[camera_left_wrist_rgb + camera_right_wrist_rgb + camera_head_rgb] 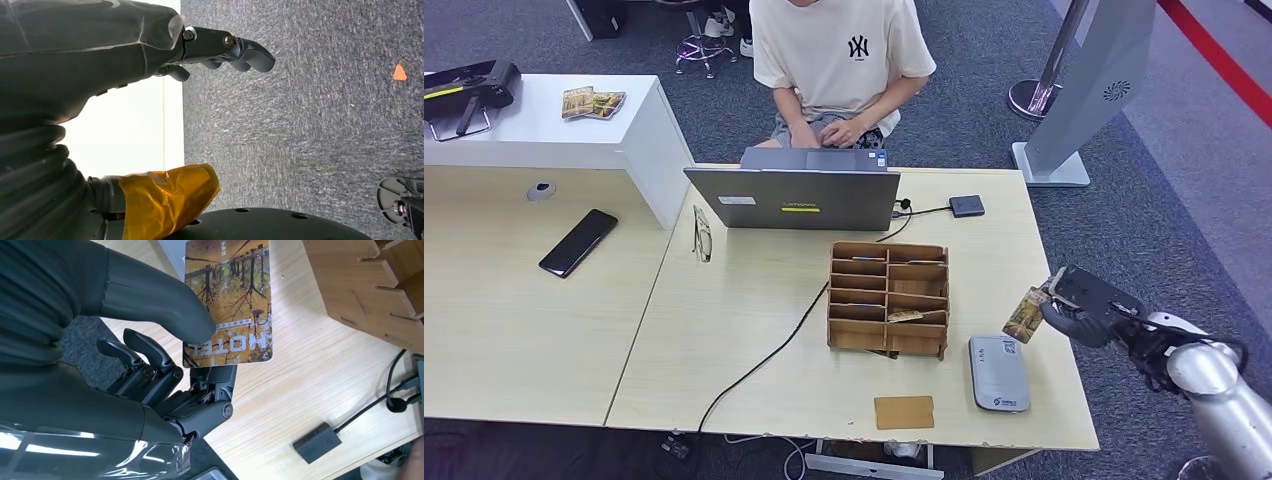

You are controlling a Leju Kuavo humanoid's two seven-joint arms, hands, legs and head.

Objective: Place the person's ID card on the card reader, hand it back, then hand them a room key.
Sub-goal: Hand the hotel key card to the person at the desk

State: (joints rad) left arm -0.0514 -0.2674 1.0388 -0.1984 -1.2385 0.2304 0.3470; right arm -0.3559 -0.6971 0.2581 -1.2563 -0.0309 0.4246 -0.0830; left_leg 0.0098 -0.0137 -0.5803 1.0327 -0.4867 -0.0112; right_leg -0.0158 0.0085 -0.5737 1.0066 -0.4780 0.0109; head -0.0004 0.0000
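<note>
Room key: a card (229,305) printed with autumn trees and the word HOTEL, pinched between the thumb and a finger of the right hand (1079,305), just inside the table's right edge, over the tabletop.
Right hand: other fingers (145,355) curled beneath the card (the card stands nearly upright in the head view).
Left hand: (220,50) hangs above carpet, beside a white panel, fingers loosely apart, holding nothing.
Card reader: grey unit (998,373) flat near the table's front right corner, just beside the wooden slotted organizer (888,298).
Tan card: (904,411) lies at the front edge, left of the reader.
Person: seated behind an open laptop (794,198) at the far edge.
Open room: bare tabletop (754,300) left of the organizer, crossed by a black cable (769,355).
</note>
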